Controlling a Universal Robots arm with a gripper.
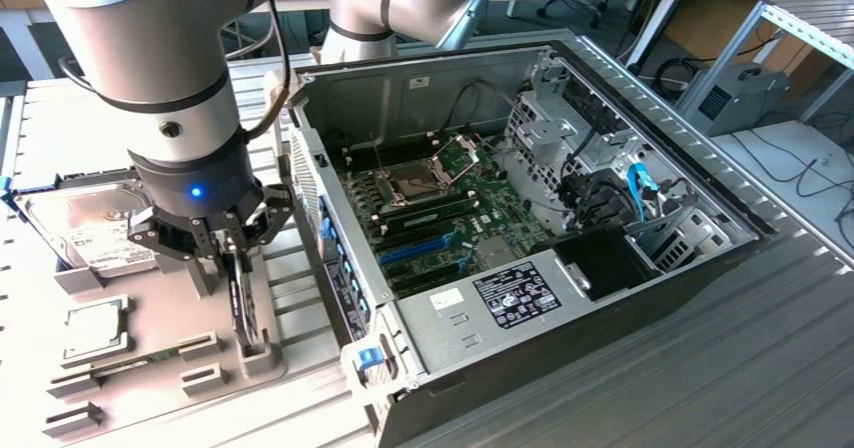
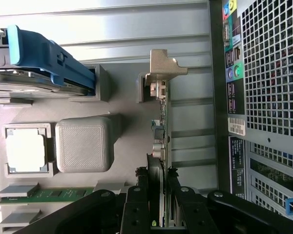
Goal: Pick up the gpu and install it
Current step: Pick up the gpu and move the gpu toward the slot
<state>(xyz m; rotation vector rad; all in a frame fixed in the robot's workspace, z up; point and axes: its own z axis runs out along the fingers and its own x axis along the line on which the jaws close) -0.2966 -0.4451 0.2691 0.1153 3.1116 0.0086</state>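
The gpu (image 1: 244, 308) is a slim dark card standing on edge in a slot of the grey parts tray (image 1: 160, 298), at the exterior view's left of the open computer case (image 1: 534, 218). My gripper (image 1: 235, 263) comes down on it from above and is shut on its upper edge. In the wrist view, the black fingers (image 2: 136, 204) press both sides of the gpu (image 2: 161, 136) where my gripper (image 2: 158, 200) holds it. Its silver end bracket (image 2: 164, 66) sits in the tray's holder at the far end. The card's lower edge still rests in the tray.
On the tray lie a silver hard drive (image 1: 94, 230) in a blue caddy (image 2: 44, 61), a square processor chip (image 2: 27, 148) and a green memory stick (image 2: 44, 195). The case's rear grille (image 2: 273, 73) stands close beside the card. Blue slots (image 1: 414, 250) show on the motherboard.
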